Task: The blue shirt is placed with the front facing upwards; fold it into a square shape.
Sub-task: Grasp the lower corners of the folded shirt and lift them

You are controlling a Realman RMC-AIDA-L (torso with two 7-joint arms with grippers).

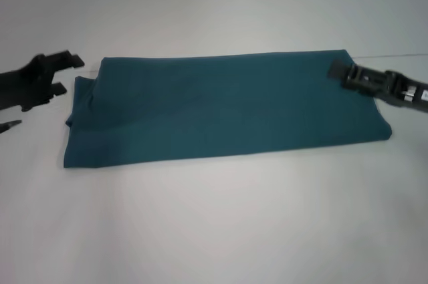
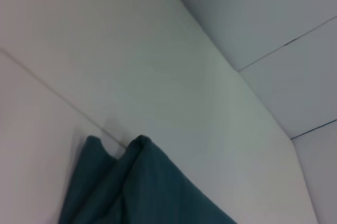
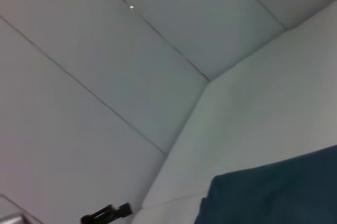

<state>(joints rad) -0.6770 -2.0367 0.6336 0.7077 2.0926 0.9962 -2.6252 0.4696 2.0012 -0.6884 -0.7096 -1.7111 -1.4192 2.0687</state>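
The white surface (image 1: 214,230) carries the blue shirt (image 1: 221,107) folded long at centre; left gripper (image 1: 63,73), jaws spread at nine o'clock, and right gripper (image 1: 338,70), jaws unreadable at three, may drag layers askew.

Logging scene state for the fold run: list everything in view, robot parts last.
blue shirt: one, teal-blue, folded into a long band lying across the middle of the table, no print showing.
table: one, white, under the shirt.
left gripper: one, black, open, off the shirt's left end, not touching the cloth.
right gripper: one, black, at the shirt's far right corner, over the cloth.
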